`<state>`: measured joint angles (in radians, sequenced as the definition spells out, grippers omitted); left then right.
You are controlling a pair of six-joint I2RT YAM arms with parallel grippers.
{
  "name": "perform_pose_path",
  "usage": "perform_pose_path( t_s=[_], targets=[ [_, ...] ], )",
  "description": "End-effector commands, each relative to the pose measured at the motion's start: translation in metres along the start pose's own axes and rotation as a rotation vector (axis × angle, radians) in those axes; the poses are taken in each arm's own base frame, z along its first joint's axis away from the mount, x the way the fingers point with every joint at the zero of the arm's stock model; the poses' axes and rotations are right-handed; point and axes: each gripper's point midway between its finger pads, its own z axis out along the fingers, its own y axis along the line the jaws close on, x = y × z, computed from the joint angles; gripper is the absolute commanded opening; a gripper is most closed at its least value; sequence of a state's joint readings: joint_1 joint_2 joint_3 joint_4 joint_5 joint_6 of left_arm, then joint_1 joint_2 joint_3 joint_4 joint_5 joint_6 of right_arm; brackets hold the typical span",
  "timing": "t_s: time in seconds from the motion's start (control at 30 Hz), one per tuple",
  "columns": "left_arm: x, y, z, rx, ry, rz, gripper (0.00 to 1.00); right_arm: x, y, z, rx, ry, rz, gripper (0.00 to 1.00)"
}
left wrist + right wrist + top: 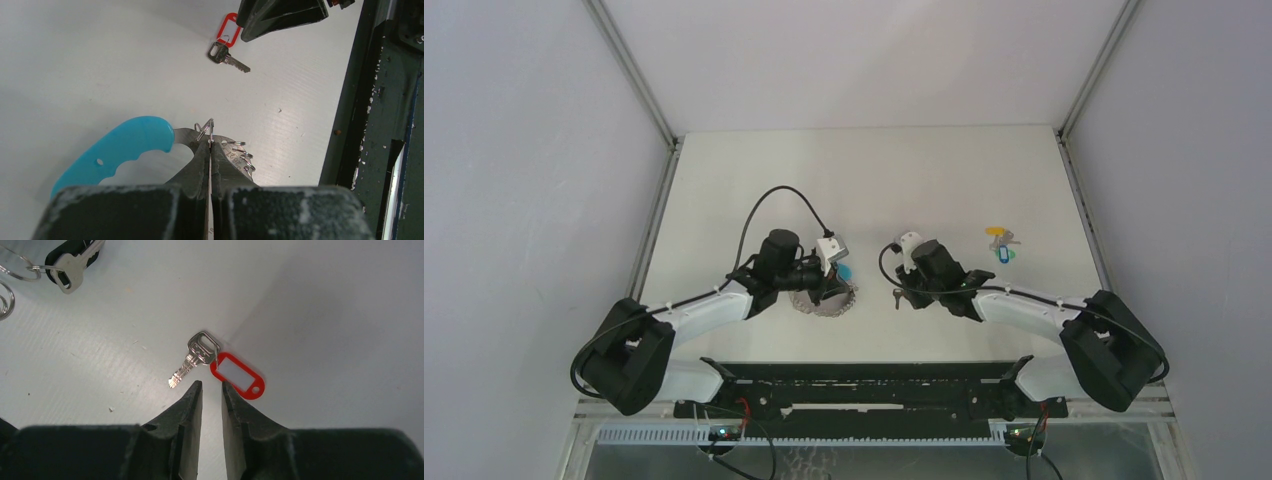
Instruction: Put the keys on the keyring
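Closest to the left wrist camera, the dark fingers of the left gripper (210, 149) are pressed together on the metal part of the keyring (120, 145), pinching it just beside its bright blue plastic segment, which curves off to the left over the white table (75, 60). Small wire clips stick out of the metal right at the fingertips. In the right wrist view, the right gripper (210, 387) points down at the table with its jaws a narrow gap apart and nothing between them. The red-tagged key (199, 349) lies flat just beyond its fingertips, its blade aimed at the left finger and its red tag trailing to the right. At the upper left of that view a silver key (70, 272) hangs on a wire ring. Whether it is already on the keyring cannot be told. From above, the two grippers face each other near the middle of the table, and the yellow-tagged key (996, 233) and blue-tagged key (1004, 255) lie together well off to the right, untouched. The step in hand looks like picking up the red-tagged key while the left arm holds the keyring steady. The next move probably calls for lowering the right fingers around the thin key head, closing on it cleanly against the flat table, then carrying it across to a clip.
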<state>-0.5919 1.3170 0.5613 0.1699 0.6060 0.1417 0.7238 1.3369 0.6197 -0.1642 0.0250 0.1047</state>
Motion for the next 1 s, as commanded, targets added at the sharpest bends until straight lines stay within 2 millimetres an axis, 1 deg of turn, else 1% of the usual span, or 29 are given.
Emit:
perform_pose_path(
  t_s=[0.0,0.2,0.33,0.47,0.73,0.87,0.97],
  targets=[
    [-0.032,0.000,0.000,0.013,-0.078,0.053,0.00,-0.038,0.006,0.004,-0.069,-0.168,0.024,0.21],
    [-0.032,0.000,0.000,0.014,-0.078,0.053,0.00,-0.030,0.000,0.013,-0.053,-0.137,0.028,0.21],
    [-0.031,0.000,0.001,0.016,-0.075,0.050,0.00,-0.030,0.001,0.017,-0.064,-0.129,0.024,0.21],
    [-0.030,0.000,0.001,0.017,-0.072,0.048,0.00,-0.026,-0.001,0.020,-0.057,-0.080,0.029,0.21],
    [-0.030,0.000,0.002,0.019,-0.071,0.047,0.00,-0.029,0.001,0.019,-0.049,0.003,0.054,0.19],
    [-0.030,0.000,0.002,0.020,-0.072,0.049,0.00,-0.029,-0.003,0.013,-0.022,0.076,0.062,0.19],
    [-0.030,0.000,0.002,0.018,-0.071,0.048,0.00,-0.031,0.002,0.007,-0.048,0.127,0.066,0.19]
  ],
)
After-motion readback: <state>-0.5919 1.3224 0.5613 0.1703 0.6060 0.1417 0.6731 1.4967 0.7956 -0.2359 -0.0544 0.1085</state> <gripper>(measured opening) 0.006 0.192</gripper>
